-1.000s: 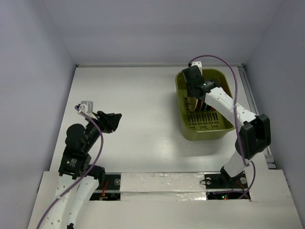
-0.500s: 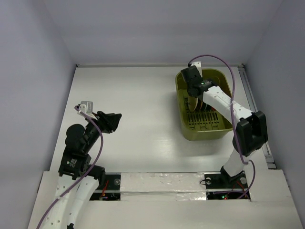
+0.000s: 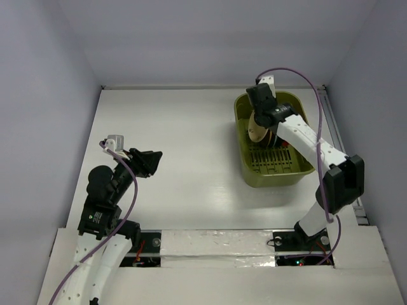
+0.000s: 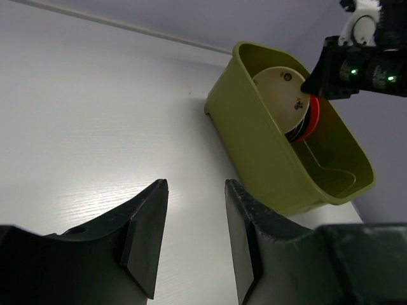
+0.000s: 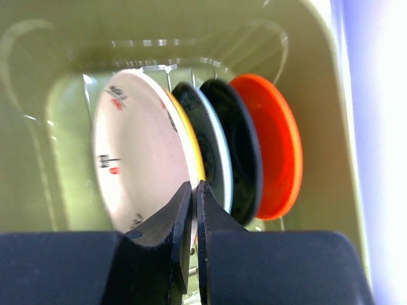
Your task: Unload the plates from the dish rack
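The olive-green dish rack (image 3: 244, 166) stands at the far right of the table. Several plates stand on edge in it: a cream spotted plate (image 5: 140, 152), a yellow one (image 5: 194, 152) right behind it, two dark ones (image 5: 245, 159) and an orange-red one (image 5: 273, 146). My right gripper (image 5: 194, 184) is shut on the rim of the cream plate (image 3: 257, 129), which sits raised above the others. My left gripper (image 4: 196, 184) is open and empty over the left of the table (image 3: 152, 159), far from the rack (image 4: 254, 140).
The rack's ribbed bottom (image 3: 273, 160) shows in front of the plates. White walls close the table at the back and both sides. A taped strip (image 3: 216, 244) runs along the near edge between the arm bases.
My right gripper has risen with the cream plate, which now shows higher and more face-on above the other plates. The left arm has not moved.
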